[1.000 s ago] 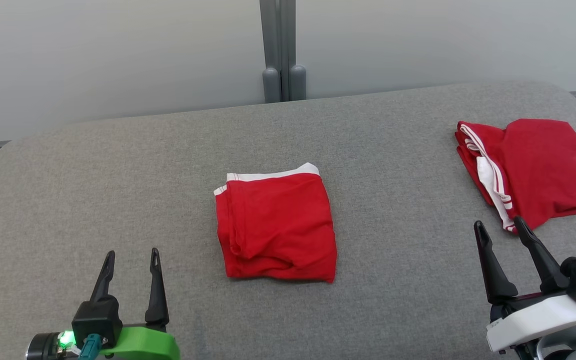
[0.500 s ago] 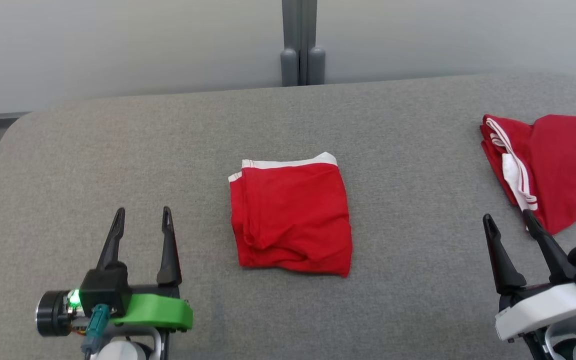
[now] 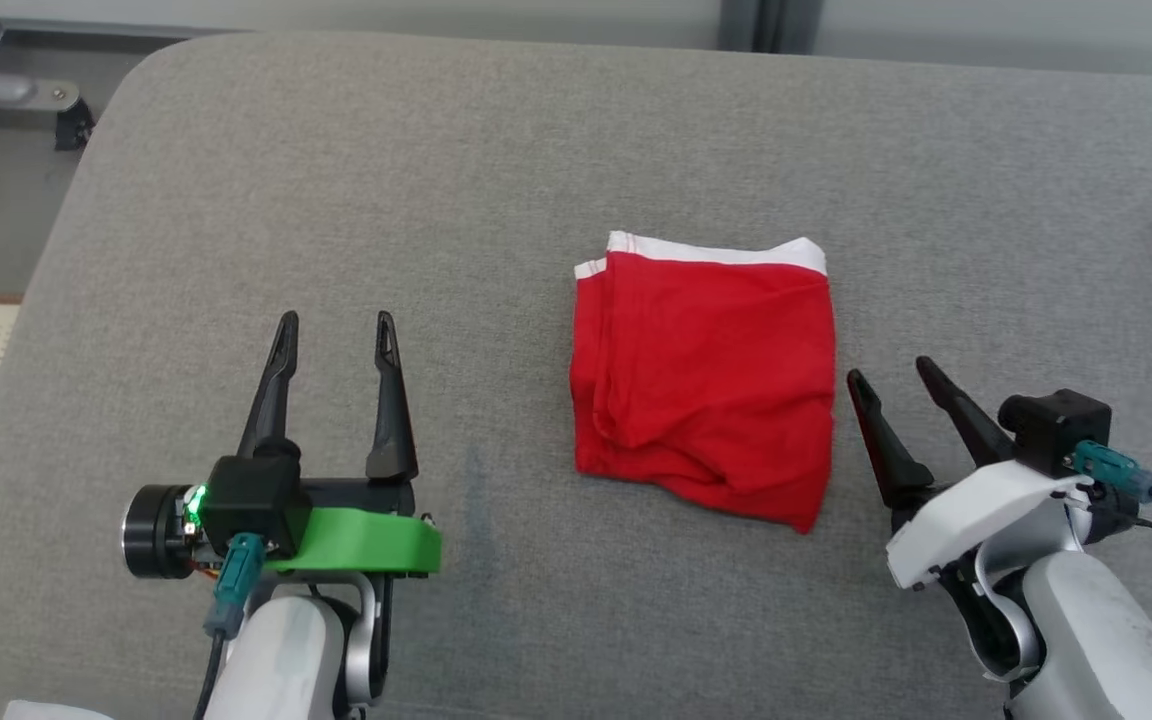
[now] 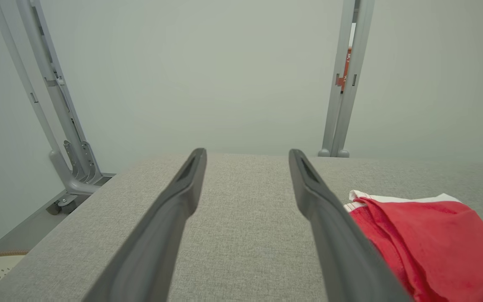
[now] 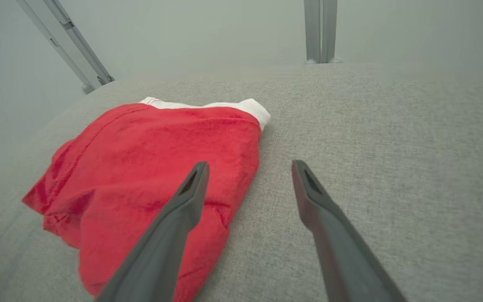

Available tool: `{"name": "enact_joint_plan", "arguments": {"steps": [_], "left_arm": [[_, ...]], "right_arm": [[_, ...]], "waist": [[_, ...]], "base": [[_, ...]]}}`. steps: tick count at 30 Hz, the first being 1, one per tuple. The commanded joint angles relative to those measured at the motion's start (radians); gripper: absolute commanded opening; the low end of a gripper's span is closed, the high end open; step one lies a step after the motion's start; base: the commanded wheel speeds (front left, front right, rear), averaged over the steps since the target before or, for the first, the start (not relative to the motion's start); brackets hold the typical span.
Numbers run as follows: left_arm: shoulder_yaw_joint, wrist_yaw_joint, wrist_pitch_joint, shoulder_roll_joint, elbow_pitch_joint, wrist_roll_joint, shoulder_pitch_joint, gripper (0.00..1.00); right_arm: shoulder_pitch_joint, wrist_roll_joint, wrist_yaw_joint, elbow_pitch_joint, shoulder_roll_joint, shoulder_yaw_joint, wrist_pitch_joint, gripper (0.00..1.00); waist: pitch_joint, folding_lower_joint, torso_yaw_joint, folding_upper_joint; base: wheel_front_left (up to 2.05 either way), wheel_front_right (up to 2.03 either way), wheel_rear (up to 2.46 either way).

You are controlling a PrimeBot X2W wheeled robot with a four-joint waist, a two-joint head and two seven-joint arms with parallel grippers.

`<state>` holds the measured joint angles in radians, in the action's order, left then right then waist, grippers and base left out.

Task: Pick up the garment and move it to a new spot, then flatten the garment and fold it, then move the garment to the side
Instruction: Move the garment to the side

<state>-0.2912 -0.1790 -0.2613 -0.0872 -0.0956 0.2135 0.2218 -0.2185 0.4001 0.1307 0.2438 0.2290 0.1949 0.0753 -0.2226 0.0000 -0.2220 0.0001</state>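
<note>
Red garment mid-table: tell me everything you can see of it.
The garment is red, soft knit-looking cloth with a white band along its far edge and thin red stripes at the band's left corner. It is folded into a rough square, with layered folds down its left side and a rumpled, slanting near edge. It lies flat on the grey table top. Nothing holds it. The right gripper, jaws open, sits just off its right edge, seemingly not touching.
</note>
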Motion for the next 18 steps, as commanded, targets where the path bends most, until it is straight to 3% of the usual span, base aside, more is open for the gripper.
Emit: {"name": "enact_joint_plan", "arguments": {"steps": [1, 6, 7, 8, 9, 14, 18], "left_arm": [[0.000, 0.004, -0.004, 0.005, 0.003, -0.012, 0.018, 1.00], [-0.004, 0.015, -0.004, 0.023, 0.001, -0.017, 0.023, 1.00], [-0.002, 0.016, -0.004, 0.024, 0.001, -0.017, 0.021, 1.00], [0.002, 0.016, -0.004, 0.025, 0.001, -0.020, 0.017, 1.00], [0.004, 0.016, -0.004, 0.026, 0.001, -0.022, 0.013, 1.00], [0.025, 0.016, -0.004, 0.029, 0.010, -0.035, -0.011, 1.00], [0.047, 0.017, -0.004, 0.026, 0.017, -0.051, -0.025, 1.00]], "right_arm": [[-0.026, 0.016, 0.000, 0.035, -0.004, 0.010, 0.011, 1.00], [-0.085, 0.050, 0.000, 0.198, -0.015, 0.043, 0.030, 1.00], [-0.090, 0.067, 0.000, 0.218, -0.023, 0.045, 0.032, 0.44], [-0.093, 0.071, 0.000, 0.241, -0.023, 0.055, 0.027, 0.16], [-0.091, 0.082, 0.000, 0.257, -0.024, 0.063, 0.023, 0.00], [-0.091, 0.119, 0.000, 0.277, -0.015, 0.107, 0.051, 0.00], [-0.080, 0.146, 0.000, 0.255, 0.008, 0.146, 0.085, 0.00]], "waist": [[-0.082, 0.0000, -0.090, -0.0001], [-0.082, 0.0000, -0.123, -0.0001], [-0.080, 0.0000, -0.124, -0.0001], [-0.077, 0.0000, -0.125, -0.0001], [-0.075, 0.0000, -0.125, -0.0001], [-0.061, 0.0000, -0.098, -0.0001], [-0.050, 0.0000, -0.040, -0.0001]], "base": [[0.00, 0.00, 0.00], [0.00, 0.00, 0.00], [0.00, 0.00, 0.00], [0.00, 0.00, 0.00], [0.00, 0.00, 0.00], [0.00, 0.00, 0.00], [0.00, 0.00, 0.00]]}}
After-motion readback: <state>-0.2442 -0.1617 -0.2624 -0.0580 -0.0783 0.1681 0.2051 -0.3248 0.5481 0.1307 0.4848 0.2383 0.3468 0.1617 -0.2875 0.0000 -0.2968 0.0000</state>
